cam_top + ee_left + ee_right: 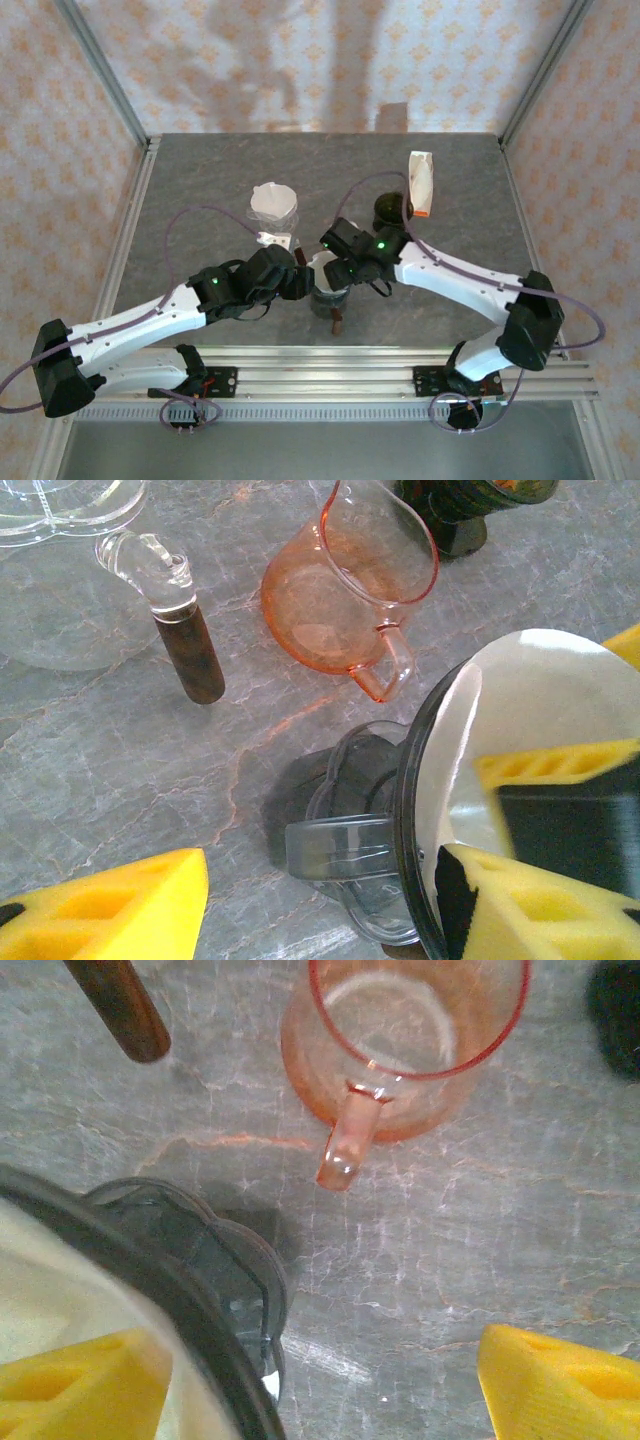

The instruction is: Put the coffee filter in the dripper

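The smoky grey dripper point(345, 848) stands on a glass server with its handle toward my left wrist camera. The white coffee filter point(520, 705) lies inside it against the wall. My left gripper point(320, 870) is open and straddles the dripper's rim, with one yellow finger inside on the filter and the other outside, apart from the handle. My right gripper point(320, 1345) is also open, one finger inside on the filter point(40, 1300) and the other outside the dripper point(190, 1260). From above, both grippers point(305, 285) point(335, 270) meet over the dripper point(330, 298).
A pink glass cup point(340, 590) stands just beyond the dripper. Another clear glass server with a brown handle point(190, 650) is beside it. A dark round object point(390, 210), a white carton point(422, 183) and a white cone on a stand point(273, 205) sit farther back.
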